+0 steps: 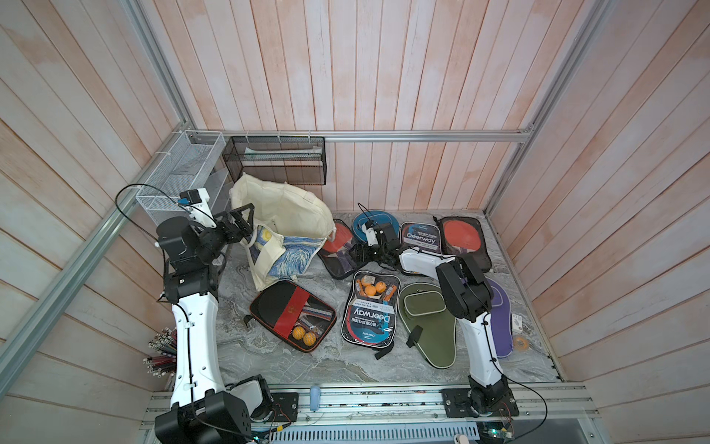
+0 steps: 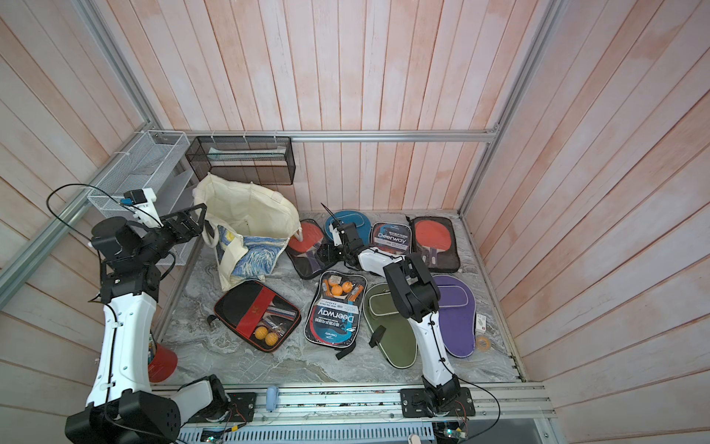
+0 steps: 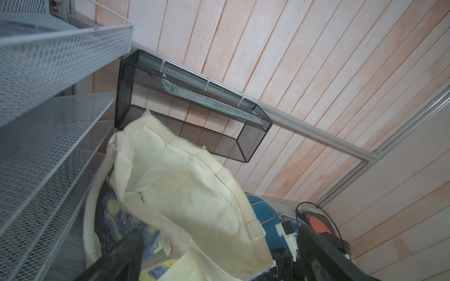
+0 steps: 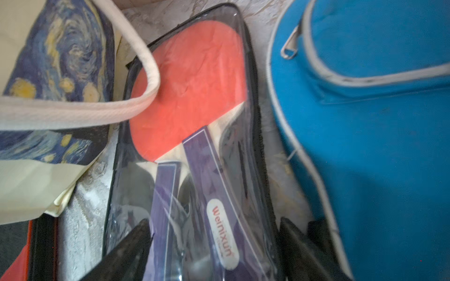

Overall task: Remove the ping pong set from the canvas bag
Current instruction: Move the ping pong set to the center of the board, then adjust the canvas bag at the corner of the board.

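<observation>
The canvas bag (image 1: 284,215) slumps at the far left of the marbled grey surface (image 1: 269,357). Its soft cream cloth is creased, its mouth gapes wide, and a swirling blue-and-yellow print covers its near side. The ping pong set (image 4: 194,97) is a flat pouch of glossy clear plastic with a black zip edge, holding a smooth red paddle blade and purple handles. It lies on the surface just right of the bag. One thick woven bag handle (image 4: 97,107) loops across the red blade.

The right jaws stand wide apart low over the pouch's handle end; I cannot tell whether they touch it. Just right of the pouch lies a rounded blue fabric cover (image 4: 365,146) with pale piping.

The left jaws are spread fully and grip nothing, at the bag's left rim beside a white mesh rack (image 1: 180,173).
</observation>
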Controlling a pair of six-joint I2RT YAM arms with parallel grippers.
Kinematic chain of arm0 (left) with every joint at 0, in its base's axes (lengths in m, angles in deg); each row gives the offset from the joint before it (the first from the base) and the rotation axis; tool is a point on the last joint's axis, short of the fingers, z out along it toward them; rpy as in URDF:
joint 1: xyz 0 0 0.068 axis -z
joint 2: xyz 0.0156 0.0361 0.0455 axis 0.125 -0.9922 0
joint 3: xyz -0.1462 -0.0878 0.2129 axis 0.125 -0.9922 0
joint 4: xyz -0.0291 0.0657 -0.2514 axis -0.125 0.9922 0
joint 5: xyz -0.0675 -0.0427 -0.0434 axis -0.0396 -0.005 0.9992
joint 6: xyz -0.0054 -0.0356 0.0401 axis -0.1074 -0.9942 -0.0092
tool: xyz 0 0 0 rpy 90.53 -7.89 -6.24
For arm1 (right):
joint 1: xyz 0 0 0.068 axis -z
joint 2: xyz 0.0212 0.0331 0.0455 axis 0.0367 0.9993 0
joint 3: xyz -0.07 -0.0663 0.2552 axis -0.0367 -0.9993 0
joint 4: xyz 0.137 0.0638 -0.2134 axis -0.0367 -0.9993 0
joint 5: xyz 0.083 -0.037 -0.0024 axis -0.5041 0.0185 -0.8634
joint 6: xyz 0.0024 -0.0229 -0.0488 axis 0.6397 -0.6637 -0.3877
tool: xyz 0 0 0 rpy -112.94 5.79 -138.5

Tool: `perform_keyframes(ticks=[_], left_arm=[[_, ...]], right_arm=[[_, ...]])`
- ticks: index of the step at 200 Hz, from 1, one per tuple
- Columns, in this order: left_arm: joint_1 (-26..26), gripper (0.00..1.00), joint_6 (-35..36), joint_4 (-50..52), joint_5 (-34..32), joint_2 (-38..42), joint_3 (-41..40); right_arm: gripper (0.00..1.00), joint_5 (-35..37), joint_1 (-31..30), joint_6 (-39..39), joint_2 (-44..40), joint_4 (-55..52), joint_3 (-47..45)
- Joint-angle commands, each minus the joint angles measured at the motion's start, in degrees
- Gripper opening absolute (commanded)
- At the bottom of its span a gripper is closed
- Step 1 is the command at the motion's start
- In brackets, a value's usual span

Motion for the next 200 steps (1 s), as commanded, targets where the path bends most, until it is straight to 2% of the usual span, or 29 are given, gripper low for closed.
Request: perform_keyframes(ticks=[1, 38, 75, 89, 96, 118, 138, 154, 180, 200], left_arm=[[2.0, 1.0, 2.7, 1.4, -1.2, 2.0, -0.1], [3.5, 1.0, 3.8, 4.2, -1.7, 3.2, -1.6], [3.6, 1.0, 4.9, 7.2, -3.2, 6.7, -5.8], [3.6, 1.0, 5.5, 8.6, -4.0, 7.8, -6.9], [3.6, 1.0, 5.6, 9.3, -4.3, 8.1, -7.3], [3.8, 1.0, 5.7, 11.3, -4.8, 9.2, -8.6], [3.7, 1.0, 5.5, 12.0, -5.1, 10.1, -10.6], [3.7, 1.0, 5.2, 12.3, -5.7, 10.4, -12.0], [3.9, 1.0, 4.1, 12.4, -5.3, 9.4, -13.0], [4.0, 1.0, 3.7, 12.2, -5.1, 8.6, -13.5]], right_arm=[[0.83, -1.8, -2.7, -0.3, 0.4, -0.3, -1.1], [0.83, -0.4, -3.3, -0.2, -1.2, -0.5, -1.1], [0.9, 1.0, -1.2, -4.1, -7.2, -4.9, 1.7], [0.94, -0.2, -0.1, -5.2, -9.7, -6.3, 3.4], [1.0, -1.6, 0.3, -5.7, -10.7, -6.7, 4.7], [0.99, -6.9, 0.2, -4.8, -11.3, -7.2, 10.4], [0.99, -9.8, -0.9, -2.0, -7.9, -6.9, 17.5], [0.99, -9.9, -1.9, 0.4, -1.9, -10.5, 26.2], [0.99, -7.7, -3.4, 3.0, 9.4, -17.3, 41.5], [0.96, -4.4, -4.0, 4.9, 15.2, -19.8, 48.0]])
